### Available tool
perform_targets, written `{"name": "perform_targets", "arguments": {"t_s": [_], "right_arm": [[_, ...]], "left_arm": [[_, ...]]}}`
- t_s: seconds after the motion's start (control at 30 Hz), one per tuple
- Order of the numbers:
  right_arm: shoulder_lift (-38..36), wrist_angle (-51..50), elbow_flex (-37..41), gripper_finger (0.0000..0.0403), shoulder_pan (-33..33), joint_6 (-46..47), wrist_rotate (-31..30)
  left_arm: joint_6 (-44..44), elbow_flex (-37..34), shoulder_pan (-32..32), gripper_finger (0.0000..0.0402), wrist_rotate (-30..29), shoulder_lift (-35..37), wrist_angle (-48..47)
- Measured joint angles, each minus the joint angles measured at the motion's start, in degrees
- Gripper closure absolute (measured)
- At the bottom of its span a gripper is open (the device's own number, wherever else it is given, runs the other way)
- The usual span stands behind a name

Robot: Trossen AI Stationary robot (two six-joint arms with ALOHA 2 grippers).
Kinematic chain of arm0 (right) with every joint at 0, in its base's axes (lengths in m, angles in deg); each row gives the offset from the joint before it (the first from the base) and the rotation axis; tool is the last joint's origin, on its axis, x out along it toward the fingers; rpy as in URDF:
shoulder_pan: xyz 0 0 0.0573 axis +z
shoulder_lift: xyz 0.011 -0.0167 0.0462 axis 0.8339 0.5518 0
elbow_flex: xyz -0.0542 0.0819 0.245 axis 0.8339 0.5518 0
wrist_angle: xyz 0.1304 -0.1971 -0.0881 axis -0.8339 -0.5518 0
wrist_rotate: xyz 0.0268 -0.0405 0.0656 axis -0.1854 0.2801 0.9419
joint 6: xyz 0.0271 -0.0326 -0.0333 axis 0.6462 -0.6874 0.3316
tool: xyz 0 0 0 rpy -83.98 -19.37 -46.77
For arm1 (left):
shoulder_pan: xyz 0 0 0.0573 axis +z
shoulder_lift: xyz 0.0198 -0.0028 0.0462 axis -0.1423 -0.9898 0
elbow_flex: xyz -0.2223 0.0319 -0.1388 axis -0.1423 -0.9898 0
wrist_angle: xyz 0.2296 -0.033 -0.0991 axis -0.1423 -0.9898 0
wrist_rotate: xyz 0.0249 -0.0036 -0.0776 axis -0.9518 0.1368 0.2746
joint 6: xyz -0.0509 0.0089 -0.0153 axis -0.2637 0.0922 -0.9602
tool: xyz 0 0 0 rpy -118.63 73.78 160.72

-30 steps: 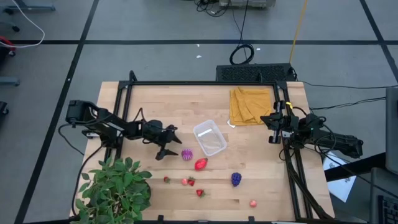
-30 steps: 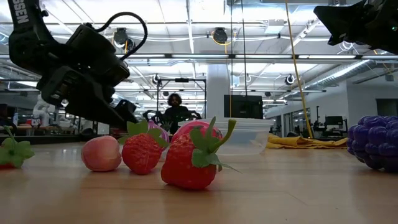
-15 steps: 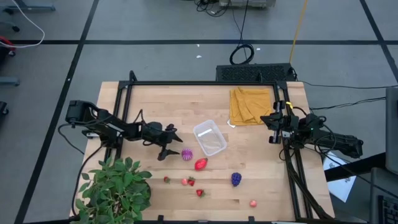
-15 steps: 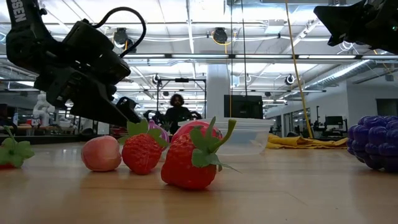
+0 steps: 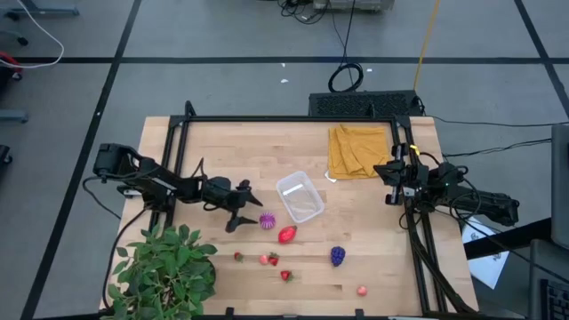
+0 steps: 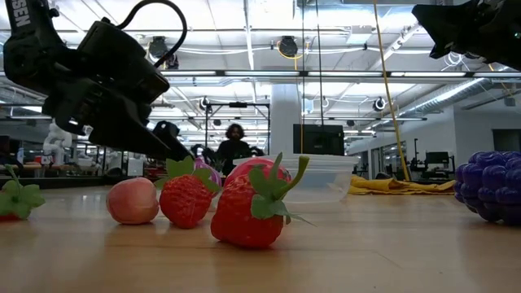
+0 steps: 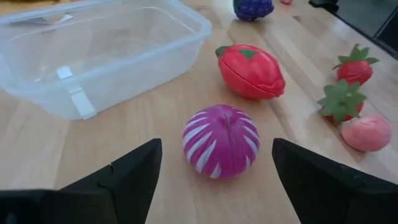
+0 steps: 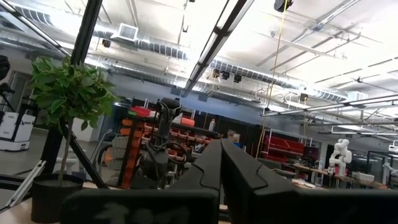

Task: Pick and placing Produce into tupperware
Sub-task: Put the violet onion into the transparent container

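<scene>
A magenta fruit with white stripes [image 7: 221, 140] lies on the wooden table. My left gripper [image 7: 216, 150] is open, one finger on either side of the fruit and clear of it; in the high view this gripper [image 5: 246, 212] is just left of the fruit [image 5: 267, 220]. The clear tupperware [image 5: 299, 196] stands beyond the fruit, with no produce in it. A red fruit [image 5: 286, 235], a purple grape bunch [image 5: 338, 256], small strawberries [image 5: 285, 276] and pink pieces [image 5: 362, 290] lie toward the near edge. My right gripper [image 5: 391, 185] is shut and raised at the table's right edge.
A green potted plant [image 5: 164, 267] stands at the near left corner, close to my left arm. A folded mustard-yellow cloth [image 5: 358, 149] lies at the far right. A black frame [image 5: 267, 118] runs along the table's edges. A person [image 6: 234, 142] sits in the room behind.
</scene>
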Motion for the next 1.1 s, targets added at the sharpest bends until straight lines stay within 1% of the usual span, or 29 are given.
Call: {"name": "perform_targets", "arguments": {"t_s": [0.1,0.23,0.3,0.43,0.57,0.93,1.03,1.1], "right_arm": [[0.0,0.0,0.0,0.0403,0.0,0.0,0.0],[0.0,0.0,0.0,0.0403,0.0,0.2,0.0],[0.0,0.2,0.0,0.0403,0.0,0.5,0.1],[0.0,0.6,0.0,0.0403,0.0,1.2,0.1],[0.0,0.4,0.0,0.0403,0.0,1.2,0.1],[0.1,0.4,0.0,0.0403,0.0,1.1,0.1],[0.1,0.4,0.0,0.0403,0.0,1.2,0.1],[0.1,0.4,0.0,0.0403,0.0,1.2,0.1]], "left_arm": [[0.0,0.0,0.0,0.0089,-0.3,-0.8,1.4],[-0.1,0.4,0.0,0.0089,-0.1,-5.8,8.3],[-0.2,1.3,0.0,0.0089,-0.2,-9.0,9.0],[-0.2,3.1,0.4,0.0089,-0.4,-12.8,9.6],[-0.4,3.3,0.4,0.0089,0.2,-13.9,9.8],[-0.3,4.8,0.4,0.0089,0.1,-13.9,9.8],[-0.3,5.1,0.4,0.0089,-0.4,-13.9,9.7],[-0.4,5.1,0.3,0.0089,-2.0,-13.9,8.7]]}}
